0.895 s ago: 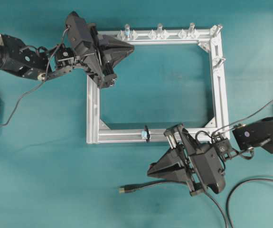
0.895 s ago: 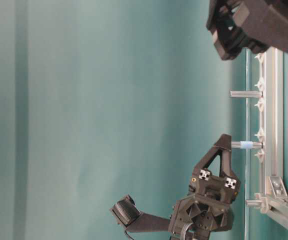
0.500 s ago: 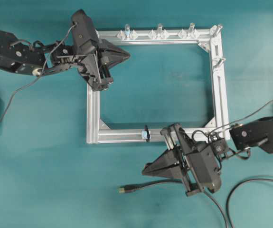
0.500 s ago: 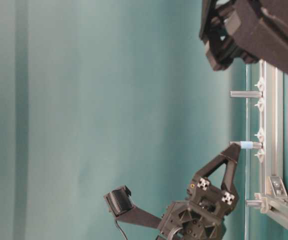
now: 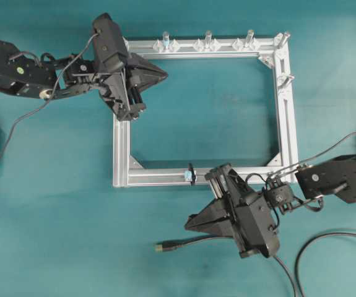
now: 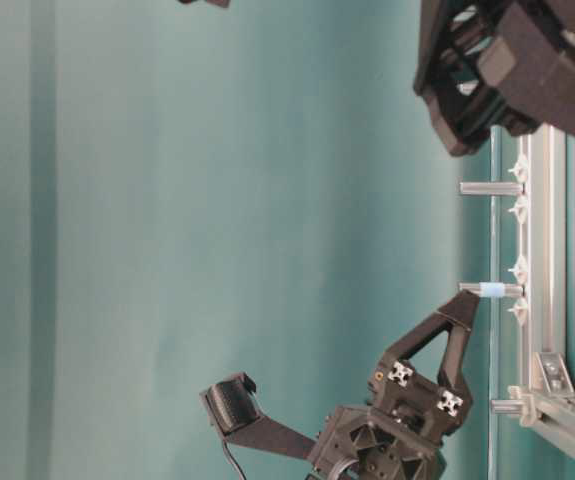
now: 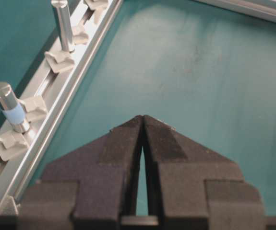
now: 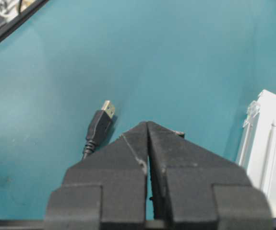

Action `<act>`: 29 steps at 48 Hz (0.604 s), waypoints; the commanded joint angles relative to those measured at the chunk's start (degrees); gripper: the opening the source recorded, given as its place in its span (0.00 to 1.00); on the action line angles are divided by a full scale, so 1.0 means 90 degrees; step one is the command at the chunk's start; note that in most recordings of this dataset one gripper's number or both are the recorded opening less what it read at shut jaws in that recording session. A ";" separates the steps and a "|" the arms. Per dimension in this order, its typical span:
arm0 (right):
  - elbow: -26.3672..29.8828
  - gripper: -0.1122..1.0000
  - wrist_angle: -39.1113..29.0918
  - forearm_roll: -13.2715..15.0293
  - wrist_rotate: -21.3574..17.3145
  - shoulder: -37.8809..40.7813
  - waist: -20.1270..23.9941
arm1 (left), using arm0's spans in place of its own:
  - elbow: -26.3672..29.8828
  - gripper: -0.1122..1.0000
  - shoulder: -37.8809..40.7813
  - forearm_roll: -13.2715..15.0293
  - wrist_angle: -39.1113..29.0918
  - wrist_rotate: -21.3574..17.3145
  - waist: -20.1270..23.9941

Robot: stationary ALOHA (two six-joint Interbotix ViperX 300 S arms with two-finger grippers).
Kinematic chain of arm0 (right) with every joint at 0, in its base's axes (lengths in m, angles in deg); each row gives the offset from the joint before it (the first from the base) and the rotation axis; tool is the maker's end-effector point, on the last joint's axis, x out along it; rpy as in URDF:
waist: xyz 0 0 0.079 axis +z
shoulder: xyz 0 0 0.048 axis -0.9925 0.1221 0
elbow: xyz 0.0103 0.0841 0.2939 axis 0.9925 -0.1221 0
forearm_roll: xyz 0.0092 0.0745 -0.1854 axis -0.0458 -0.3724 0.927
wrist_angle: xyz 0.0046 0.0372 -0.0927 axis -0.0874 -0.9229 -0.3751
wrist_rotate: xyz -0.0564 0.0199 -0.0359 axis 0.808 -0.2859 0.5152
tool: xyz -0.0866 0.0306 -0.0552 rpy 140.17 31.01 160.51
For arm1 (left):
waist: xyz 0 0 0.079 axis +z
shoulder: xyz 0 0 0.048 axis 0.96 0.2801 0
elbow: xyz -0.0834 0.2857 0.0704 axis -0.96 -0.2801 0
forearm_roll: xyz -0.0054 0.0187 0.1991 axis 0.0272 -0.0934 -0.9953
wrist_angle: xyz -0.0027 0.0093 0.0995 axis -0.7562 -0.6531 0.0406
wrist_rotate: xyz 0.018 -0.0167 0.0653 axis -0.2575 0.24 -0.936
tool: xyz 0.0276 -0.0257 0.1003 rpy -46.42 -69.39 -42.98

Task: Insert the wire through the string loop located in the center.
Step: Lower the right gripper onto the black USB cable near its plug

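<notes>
The wire (image 5: 196, 242) lies on the teal table below the frame, its gold plug (image 5: 159, 247) pointing left; the plug (image 8: 108, 109) shows just left of my right gripper's tips. The string loop (image 5: 191, 174) stands on the frame's near bar beside a bluish bolt. My right gripper (image 5: 187, 225) (image 8: 148, 123) is shut and empty, hovering just above the wire and right of the plug. My left gripper (image 5: 166, 75) (image 7: 142, 117) is shut and empty, near the frame's top-left corner, tips over the teal surface inside the frame.
The silver aluminium frame (image 5: 288, 105) carries upright pegs along its far bar (image 5: 208, 38), one with a blue band (image 7: 14, 114). The wire's slack curls at the lower right (image 5: 314, 247). A grey arm cable (image 5: 23, 133) trails at the left.
My right gripper has slid left and slightly down toward the plug. My left arm pulled back left and settled with its tips near the top-left corner.
</notes>
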 commanded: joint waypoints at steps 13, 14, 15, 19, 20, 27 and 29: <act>0.0215 0.63 0.0020 0.0020 0.0000 -0.0078 0.0107 | 0.0049 0.10 -0.0166 -0.0020 0.0020 0.0000 -0.0068; 0.0215 0.63 0.0020 0.0020 0.0000 -0.0078 0.0107 | 0.0049 0.10 -0.0166 -0.0010 0.0020 0.0000 -0.0068; 0.0215 0.63 0.0020 0.0020 0.0000 -0.0078 0.0117 | 0.0049 0.10 -0.0166 -0.0020 0.0020 0.0000 -0.0068; 0.0215 0.60 0.0020 0.0020 0.0000 -0.0078 0.0146 | 0.0049 0.10 -0.0166 -0.0020 0.0020 0.0000 -0.0068; 0.0215 0.60 0.0020 0.0020 0.0000 -0.0068 0.0146 | 0.0049 0.10 -0.0166 -0.0020 0.0020 0.0000 -0.0068; 0.0225 0.60 0.0020 0.0020 -0.0010 0.0049 0.0225 | 0.0039 0.10 -0.0166 -0.0020 0.0010 0.0000 -0.0068; 0.0234 0.60 0.0020 0.0020 -0.0020 0.0098 0.0254 | 0.0039 0.10 -0.0166 -0.0020 0.0010 0.0000 -0.0068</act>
